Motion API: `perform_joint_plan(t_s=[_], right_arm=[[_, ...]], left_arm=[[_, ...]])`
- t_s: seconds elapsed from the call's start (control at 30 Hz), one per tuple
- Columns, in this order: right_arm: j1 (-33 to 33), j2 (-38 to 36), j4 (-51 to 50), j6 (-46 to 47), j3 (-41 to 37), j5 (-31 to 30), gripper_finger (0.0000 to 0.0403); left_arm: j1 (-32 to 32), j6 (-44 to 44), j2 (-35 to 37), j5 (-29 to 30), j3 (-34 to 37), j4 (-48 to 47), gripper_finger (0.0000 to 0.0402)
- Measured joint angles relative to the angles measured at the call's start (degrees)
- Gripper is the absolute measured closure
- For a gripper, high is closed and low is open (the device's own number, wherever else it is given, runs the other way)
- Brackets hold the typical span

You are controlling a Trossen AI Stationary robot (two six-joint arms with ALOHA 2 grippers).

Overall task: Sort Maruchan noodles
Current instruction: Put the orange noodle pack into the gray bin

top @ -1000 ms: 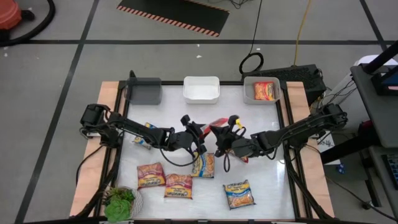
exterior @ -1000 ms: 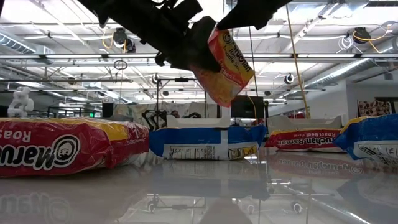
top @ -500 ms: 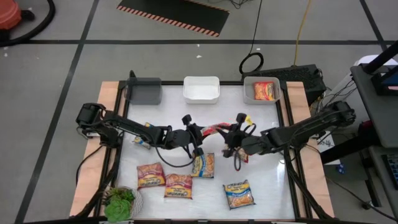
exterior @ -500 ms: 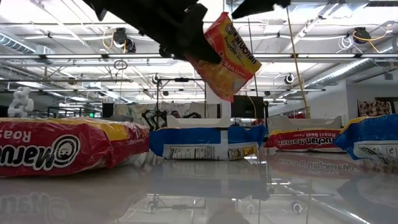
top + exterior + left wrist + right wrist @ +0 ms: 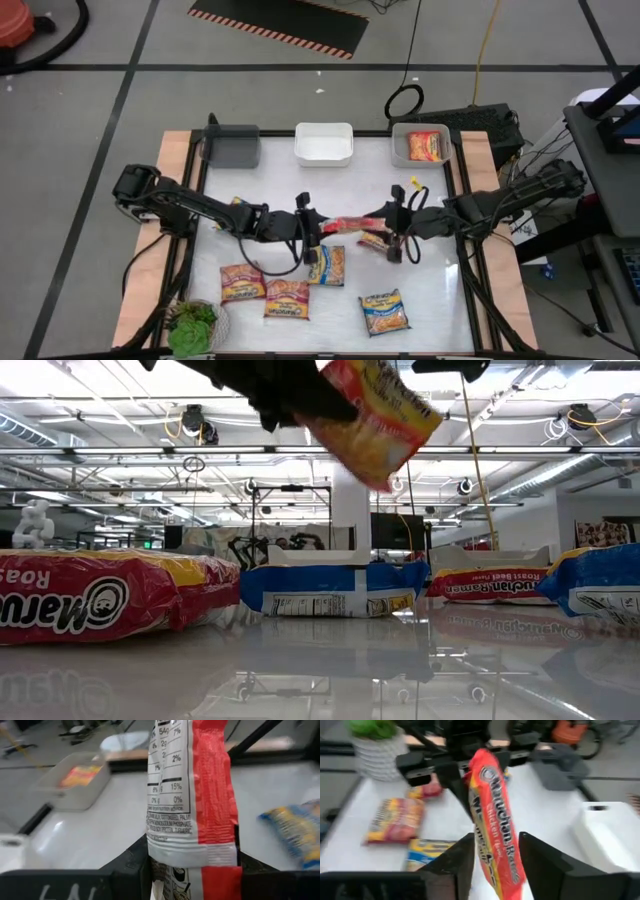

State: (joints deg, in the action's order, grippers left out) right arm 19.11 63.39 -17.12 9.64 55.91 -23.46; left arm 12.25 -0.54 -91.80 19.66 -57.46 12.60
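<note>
The white tabletop (image 5: 430, 290) is carrying 3 bins along its far edge: a grey bin (image 5: 232, 146), a white bin (image 5: 323, 143) and a clear bin (image 5: 421, 145) already holding 1 orange packet (image 5: 426, 146). Several Maruchan noodles packets are lying flat toward the near side, among them a blue-and-yellow packet (image 5: 384, 312) and 2 red packets (image 5: 243, 281), near a potted plant (image 5: 192, 326). At the middle, both arms are meeting over 1 red chicken packet (image 5: 345, 224) raised off the tabletop. The left tool (image 5: 312, 226) is clamping 1 end seam of that packet, while the right tool (image 5: 393, 222) is sitting at the other end with its fingers (image 5: 451, 861) standing apart on either side, not pinching. The packet looks light, crinkly and slick, with a brittle noodle block inside, so gripping the flat crimped seam seems safest; squeezing the middle could crack the noodles.
</note>
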Motion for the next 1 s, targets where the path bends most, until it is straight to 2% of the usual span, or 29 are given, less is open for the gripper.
perform_joint_plan(t_s=[0.27,0.47,0.6,0.83,1.0], right_arm=[[-0.8,3.4,3.2,1.6,-1.5,5.7,0.0173],[-2.2,7.9,5.7,1.9,-1.5,5.6,0.013],[-3.3,7.8,5.4,1.8,-1.5,5.6,0.0122],[-3.3,4.3,2.3,1.7,-1.5,5.3,0.0122],[-3.5,3.3,0.3,2.8,-1.5,2.6,0.0113]], left_arm=[[-0.2,0.0,0.0,-4.7,0.0,0.6,0.0269],[-0.3,0.0,0.0,-4.6,0.2,-0.6,0.0269],[-0.8,0.1,-0.1,-4.9,0.2,-0.8,0.0269],[-1.7,0.9,0.0,-10.4,0.0,-1.4,0.0269],[-1.3,1.6,0.0,-12.2,0.0,-1.9,0.027]])
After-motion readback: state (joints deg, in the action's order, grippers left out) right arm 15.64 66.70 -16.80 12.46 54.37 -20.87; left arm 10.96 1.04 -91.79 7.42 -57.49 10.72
